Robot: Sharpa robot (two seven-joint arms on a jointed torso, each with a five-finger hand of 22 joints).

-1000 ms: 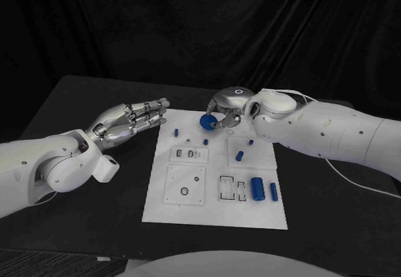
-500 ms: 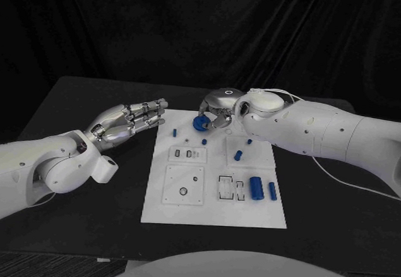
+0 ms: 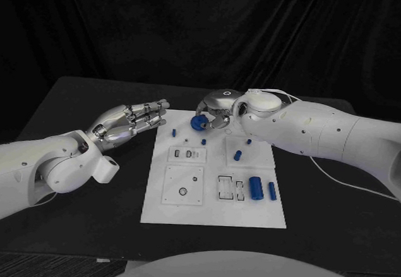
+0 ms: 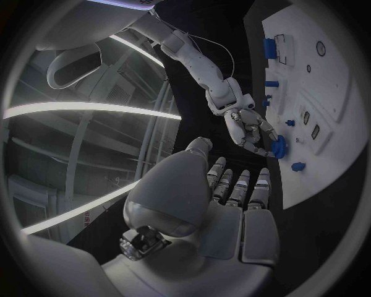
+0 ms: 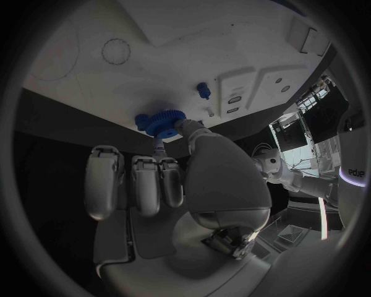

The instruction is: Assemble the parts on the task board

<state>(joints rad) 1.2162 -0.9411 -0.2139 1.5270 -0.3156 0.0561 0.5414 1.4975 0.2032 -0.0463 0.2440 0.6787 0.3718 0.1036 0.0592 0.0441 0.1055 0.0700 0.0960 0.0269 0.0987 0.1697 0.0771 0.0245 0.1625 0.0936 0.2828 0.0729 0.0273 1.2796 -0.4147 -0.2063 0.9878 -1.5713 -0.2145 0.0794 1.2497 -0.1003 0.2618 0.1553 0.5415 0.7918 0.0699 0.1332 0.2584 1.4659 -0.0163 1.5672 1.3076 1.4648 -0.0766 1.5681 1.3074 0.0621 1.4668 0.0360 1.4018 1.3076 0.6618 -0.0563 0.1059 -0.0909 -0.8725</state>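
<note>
Several small blue parts sit on the white task board, some beside its rectangular recesses. The right hand pinches a blue gear above the board's far edge. The left hand hovers just left of the board, fingers extended, holding nothing.

blue gear partly hidden behind right hand, board recesses too small to tell
</note>
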